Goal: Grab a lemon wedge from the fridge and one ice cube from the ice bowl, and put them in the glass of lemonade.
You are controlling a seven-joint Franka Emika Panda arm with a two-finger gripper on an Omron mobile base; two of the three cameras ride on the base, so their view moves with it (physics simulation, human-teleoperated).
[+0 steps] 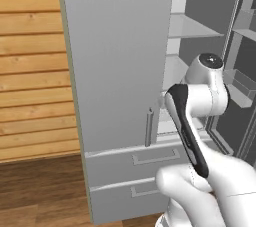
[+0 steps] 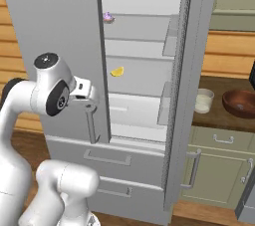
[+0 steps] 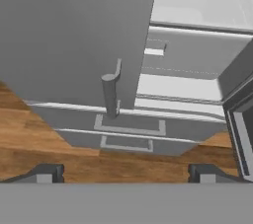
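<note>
**Clerk:** Item one, the fridge (image 2: 60, 46). Condition?

**Arm:** Its right door (image 2: 191, 85) is swung open and the shelves show. Its left door is closed, with its slim handle (image 3: 109, 94) straight ahead of me in the hand view.

**Clerk:** Item two, the lemon wedge.

**Arm:** The lemon wedge (image 2: 117, 72) lies on a middle shelf inside the fridge, near that shelf's left end. A small pink cupcake (image 2: 108, 18) sits one shelf above it; it isn't wanted.

**Clerk:** Item three, your gripper.

**Arm:** My gripper (image 3: 126, 172) is spread wide and holds nothing. It hangs outside the fridge, in front of the closed left door, above the handle and apart from it.

**Clerk:** Items four and five.

**Arm:** The glass of lemonade (image 2: 203, 101) stands on the counter to the right of the fridge, just past the open door. The ice bowl (image 2: 241, 102) rests beyond the glass, farther from the fridge. I can't make out the cubes.

**Clerk:** Step in hand?

**Arm:** As I judge it, the fetching of the wedge. The fridge is open, but nothing is picked up.

**Clerk:** Next move?

**Arm:** Swing right, past the left door's edge, rise to the wedge's shelf and reach in. The wedge is tiny, so my jaws must straddle it squarely before closing, clear of the shelf above.
</note>
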